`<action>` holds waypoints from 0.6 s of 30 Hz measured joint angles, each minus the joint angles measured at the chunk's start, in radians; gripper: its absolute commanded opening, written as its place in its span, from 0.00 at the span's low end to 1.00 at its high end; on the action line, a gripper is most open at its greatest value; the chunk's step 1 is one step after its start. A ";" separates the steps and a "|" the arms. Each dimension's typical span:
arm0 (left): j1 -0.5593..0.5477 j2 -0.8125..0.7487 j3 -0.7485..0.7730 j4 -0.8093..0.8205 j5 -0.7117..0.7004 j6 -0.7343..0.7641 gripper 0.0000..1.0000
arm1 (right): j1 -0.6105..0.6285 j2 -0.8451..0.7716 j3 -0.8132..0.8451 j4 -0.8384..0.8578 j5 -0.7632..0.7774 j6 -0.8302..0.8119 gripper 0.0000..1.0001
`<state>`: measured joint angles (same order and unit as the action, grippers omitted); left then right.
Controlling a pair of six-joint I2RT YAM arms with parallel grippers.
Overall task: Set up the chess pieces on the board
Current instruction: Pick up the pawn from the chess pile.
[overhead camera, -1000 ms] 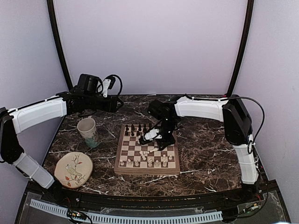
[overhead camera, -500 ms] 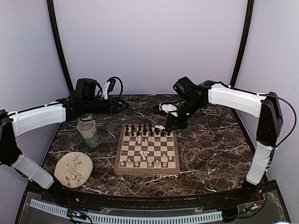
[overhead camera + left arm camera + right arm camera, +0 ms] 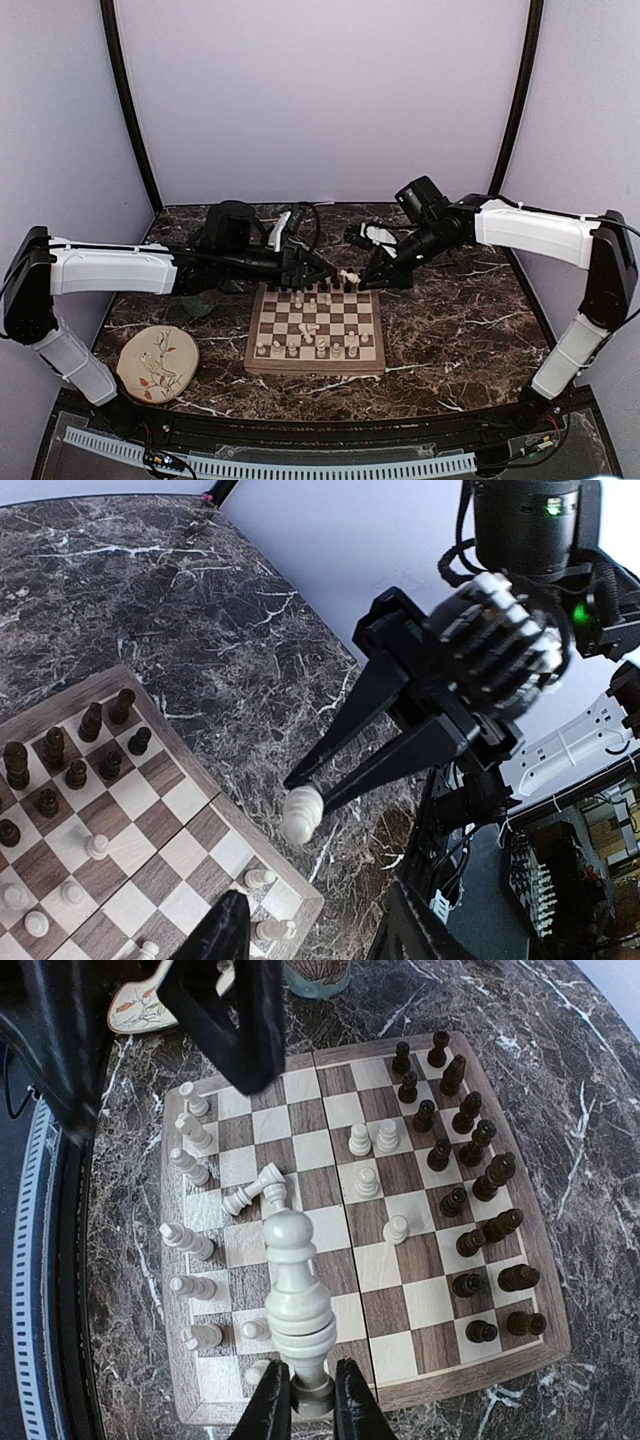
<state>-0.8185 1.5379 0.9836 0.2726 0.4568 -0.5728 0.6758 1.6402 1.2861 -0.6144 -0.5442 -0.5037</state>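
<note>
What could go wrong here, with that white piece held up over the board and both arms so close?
The right gripper pinches the white piece only by its base, so it could tilt or slip. The left gripper, open, is very near; the two could bump. A dropped piece might topple the dark pieces standing nearby.

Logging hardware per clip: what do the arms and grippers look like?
Left arm and right arm: white shells, black joints, black cables. The right gripper has tapered black fingers below a ribbed white housing with green lights; the left gripper is black.
</note>
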 measured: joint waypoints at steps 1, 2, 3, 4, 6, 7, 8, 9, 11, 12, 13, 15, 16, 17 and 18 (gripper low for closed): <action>-0.005 0.015 0.007 0.002 0.000 -0.005 0.47 | 0.000 -0.013 -0.012 0.013 -0.006 0.005 0.13; -0.013 0.034 0.018 0.003 0.000 -0.010 0.46 | 0.000 -0.019 -0.019 0.021 -0.010 0.007 0.13; -0.018 0.051 0.030 0.002 0.000 -0.015 0.45 | 0.000 -0.026 -0.026 0.031 -0.013 0.009 0.14; -0.022 0.063 0.038 0.003 -0.001 -0.018 0.45 | 0.000 -0.032 -0.037 0.040 -0.016 0.010 0.14; -0.029 0.086 0.057 0.003 0.000 -0.024 0.42 | 0.000 -0.048 -0.053 0.048 -0.021 0.012 0.14; -0.032 0.094 0.064 0.003 0.000 -0.027 0.42 | 0.000 -0.055 -0.061 0.053 -0.023 0.012 0.14; -0.036 0.105 0.074 0.003 0.002 -0.031 0.41 | 0.000 -0.063 -0.067 0.056 -0.025 0.012 0.14; -0.038 0.113 0.082 0.003 0.004 -0.034 0.40 | 0.000 -0.070 -0.074 0.061 -0.026 0.012 0.14; -0.043 0.129 0.099 0.003 0.009 -0.038 0.39 | 0.000 -0.078 -0.081 0.066 -0.029 0.012 0.14; -0.044 0.133 0.104 0.003 0.011 -0.039 0.38 | 0.000 -0.079 -0.084 0.069 -0.030 0.011 0.14; -0.044 0.138 0.110 0.003 0.012 -0.039 0.37 | 0.000 -0.080 -0.085 0.070 -0.032 0.011 0.14; -0.044 0.145 0.118 0.002 0.014 -0.041 0.34 | 0.000 -0.079 -0.090 0.074 -0.034 0.011 0.14; -0.044 0.149 0.122 0.002 0.015 -0.041 0.32 | 0.000 -0.079 -0.091 0.074 -0.035 0.011 0.14; -0.044 0.154 0.128 0.002 0.015 -0.040 0.29 | 0.000 -0.080 -0.093 0.076 -0.036 0.011 0.14; -0.044 0.159 0.131 0.002 0.016 -0.043 0.27 | 0.000 -0.079 -0.094 0.076 -0.036 0.010 0.14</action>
<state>-0.8623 1.6966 1.1149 0.2749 0.4725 -0.6155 0.6758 1.5608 1.1923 -0.5385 -0.5800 -0.4938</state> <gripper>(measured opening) 0.327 0.141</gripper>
